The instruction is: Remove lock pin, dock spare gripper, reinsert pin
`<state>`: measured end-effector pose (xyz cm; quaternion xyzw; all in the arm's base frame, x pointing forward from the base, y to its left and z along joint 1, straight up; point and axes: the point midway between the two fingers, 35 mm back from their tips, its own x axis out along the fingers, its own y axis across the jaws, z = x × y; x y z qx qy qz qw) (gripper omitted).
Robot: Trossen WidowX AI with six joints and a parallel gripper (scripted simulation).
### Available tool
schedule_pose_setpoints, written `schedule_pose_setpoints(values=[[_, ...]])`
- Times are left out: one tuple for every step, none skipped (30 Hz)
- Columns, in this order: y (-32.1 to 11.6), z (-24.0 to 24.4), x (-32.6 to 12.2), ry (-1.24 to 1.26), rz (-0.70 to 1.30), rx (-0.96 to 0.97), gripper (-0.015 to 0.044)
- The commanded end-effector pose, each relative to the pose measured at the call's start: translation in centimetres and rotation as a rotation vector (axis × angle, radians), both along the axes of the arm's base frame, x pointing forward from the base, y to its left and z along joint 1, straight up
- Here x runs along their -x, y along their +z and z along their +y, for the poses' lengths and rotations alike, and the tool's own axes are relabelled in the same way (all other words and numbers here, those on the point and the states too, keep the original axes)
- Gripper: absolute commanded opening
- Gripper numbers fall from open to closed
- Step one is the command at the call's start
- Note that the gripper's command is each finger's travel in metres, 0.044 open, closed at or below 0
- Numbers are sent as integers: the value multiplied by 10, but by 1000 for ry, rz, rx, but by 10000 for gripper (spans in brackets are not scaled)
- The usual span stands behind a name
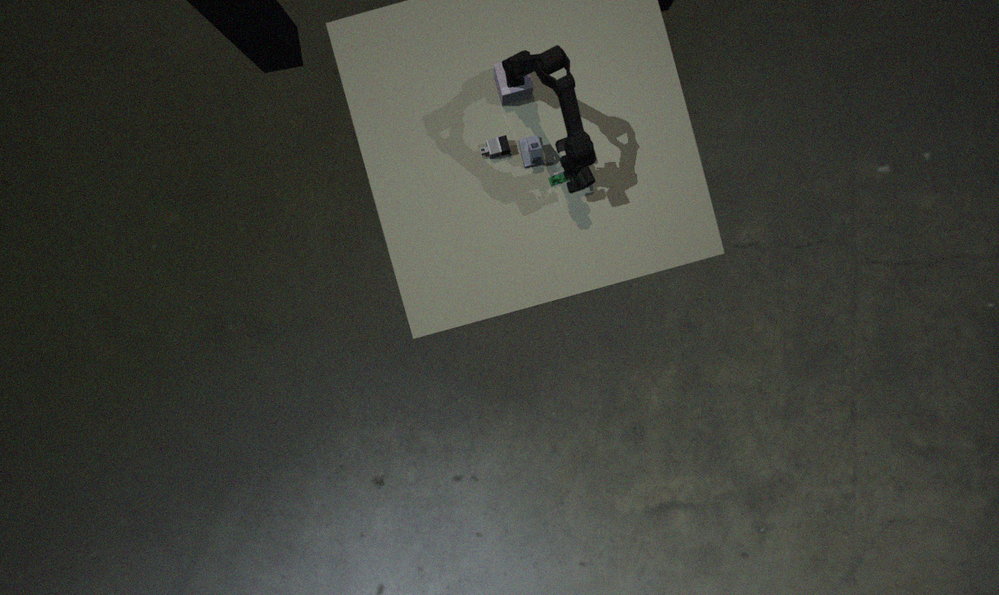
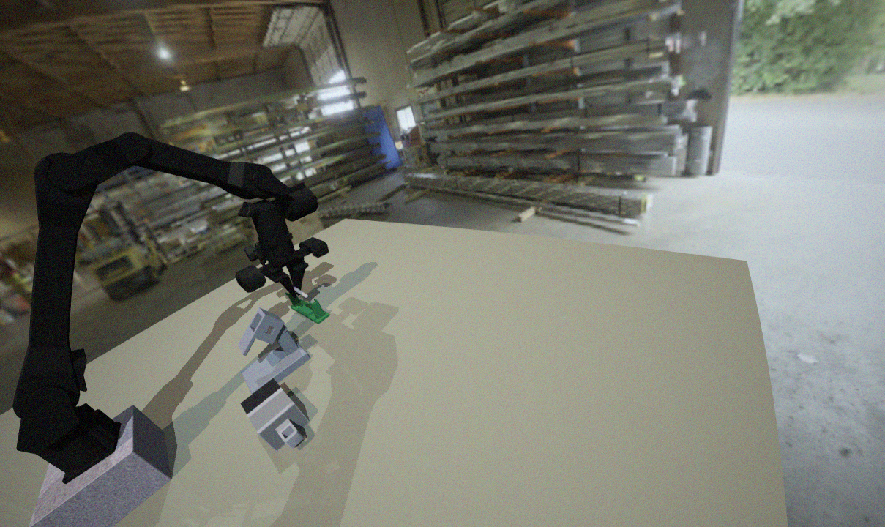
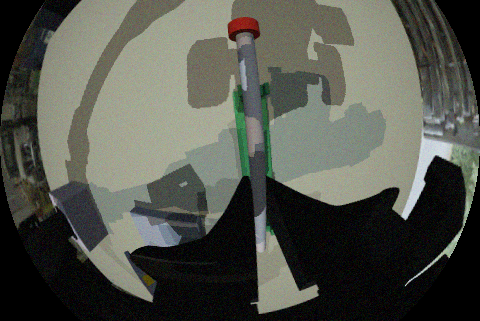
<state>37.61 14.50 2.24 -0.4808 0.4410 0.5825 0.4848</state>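
My gripper [image 2: 296, 292] [image 3: 252, 180] is shut on the lock pin [image 3: 252, 101], gripping it toward its plain end. The pin's red head [image 3: 243, 27] points away from the fingers. The pin is above a green cradle [image 1: 557, 179] [image 2: 310, 309] [image 3: 241, 131]; whether they touch is unclear. The grey mount [image 1: 530, 153] [image 2: 278, 368] stands beside the cradle, toward the arm's base. Its tilted socket [image 2: 255, 326] shows a square opening and no pin through it. The spare gripper [image 1: 496, 146] [image 2: 271, 411], a grey and black block with a hollow square spigot [image 2: 291, 432], lies beyond the mount.
The arm's base block [image 1: 514, 93] [image 2: 105, 481] stands on the pale table [image 1: 428, 296] [image 2: 563, 393]. The mount stands between the cradle and the spare gripper. Arm shadows cross the tabletop around them.
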Motion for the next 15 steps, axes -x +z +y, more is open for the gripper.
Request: schedule_pose_setpoints(values=[[8,-13,-7,4,-12,0,0],[9,-16,-8,4,-12,0,0],[10,-18,-8,4,-12,1,0],[11,-20,-9,4,-12,1,0],[11,-20,-9,4,-12,1,0],[11,-20,-9,4,-12,1,0],[11,-20,-9,4,-12,1,0],[11,-20,-9,4,-12,1,0],[10,-20,-9,4,-12,1,0],[9,-20,-9,4,-11,1,0],[7,-20,-9,5,-10,1,0],[6,-20,-9,5,-10,1,0],[4,-20,-9,5,-9,1,0],[3,-20,-9,6,-8,1,0],[1,-20,-9,6,-7,1,0]])
